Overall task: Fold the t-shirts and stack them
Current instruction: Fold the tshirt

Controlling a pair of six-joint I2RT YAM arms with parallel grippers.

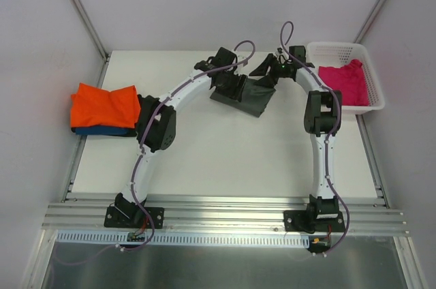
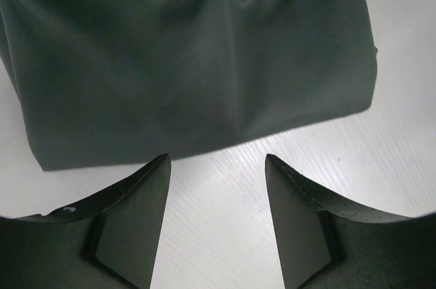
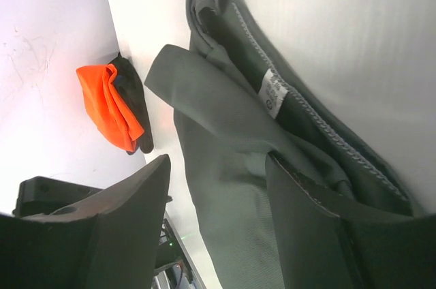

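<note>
At the desk's (image 1: 225, 159) 9 o'clock edge sits a folded stack: the orange t-shirt (image 1: 102, 103) on top, the blue t-shirt (image 1: 102, 130) beneath it with only a strip showing along the near side.

The left arm reaches from its base toward 12 o'clock, and the left gripper (image 1: 230, 88) hangs over the left end of the dark grey t-shirt (image 1: 251, 97). This shirt lies partly folded on the desk between the centre and the 12 o'clock edge. In the left wrist view the gripper's fingers (image 2: 136, 227) stand apart with bare desk between them and hold nothing. The shirt's folded edge lies just ahead of the fingertips.

The right gripper (image 1: 267, 71) is at the shirt's 1 o'clock corner. In its wrist view the jaws are spread wide, with loose grey cloth and a white label (image 3: 274, 93) lying between and under them (nothing looks pinched). One finger (image 3: 320, 234) covers part of the fabric.

At 2 o'clock, against the desk's right edge, the white mesh basket (image 1: 373, 88) holds the crumpled magenta t-shirt (image 1: 340, 81).
</note>
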